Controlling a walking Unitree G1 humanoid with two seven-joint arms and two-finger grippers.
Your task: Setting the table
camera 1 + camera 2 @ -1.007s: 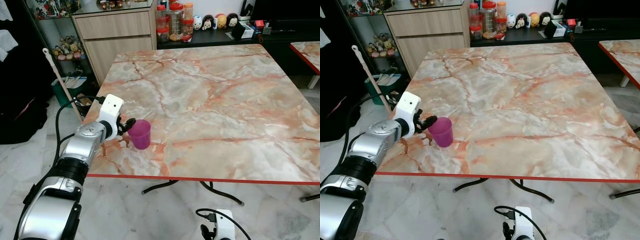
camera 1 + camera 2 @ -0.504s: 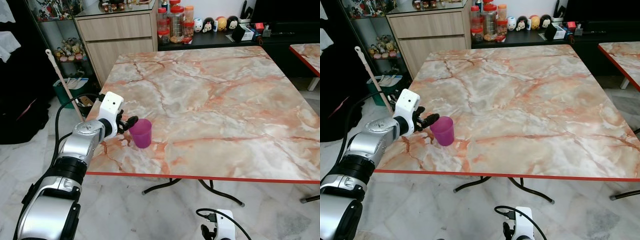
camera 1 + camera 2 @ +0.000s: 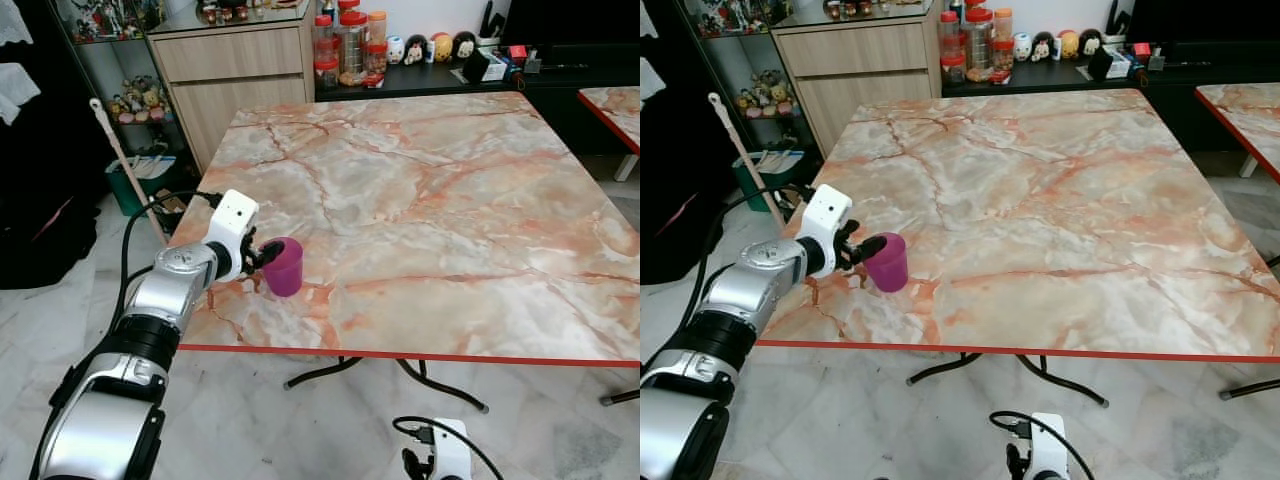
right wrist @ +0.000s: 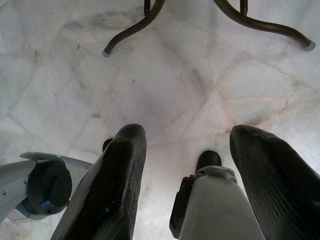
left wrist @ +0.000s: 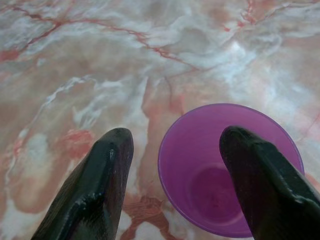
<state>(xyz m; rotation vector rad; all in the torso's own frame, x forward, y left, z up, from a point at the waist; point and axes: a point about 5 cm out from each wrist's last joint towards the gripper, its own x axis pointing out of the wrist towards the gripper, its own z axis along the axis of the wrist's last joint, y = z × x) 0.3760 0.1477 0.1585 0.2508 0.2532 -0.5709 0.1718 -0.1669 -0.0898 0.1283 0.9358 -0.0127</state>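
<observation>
A purple plastic cup (image 3: pixel 284 268) stands upright and empty on the marble table (image 3: pixel 450 200), near its front left corner. My left gripper (image 3: pixel 268 256) is at the cup's left side and open. In the left wrist view one finger (image 5: pixel 260 175) reaches over the cup's mouth (image 5: pixel 200 190), while the other finger (image 5: pixel 100 175) sits outside above the tabletop, so the cup's near wall lies between them. My right gripper (image 4: pixel 189 131) hangs low below the table's front edge, open over the floor with nothing in it.
A wooden cabinet (image 3: pixel 235 60) and a dark counter with jars (image 3: pixel 350 40) and figurines stand behind the table. A long stick (image 3: pixel 125 165) leans at the left. A second marble table (image 3: pixel 615 100) is at the right. Curved table legs (image 4: pixel 135 30) rest on the marble floor.
My left gripper has pushed forward to the cup, so its fingers now straddle the near rim. The cup has stayed in place. The right arm has not moved.
</observation>
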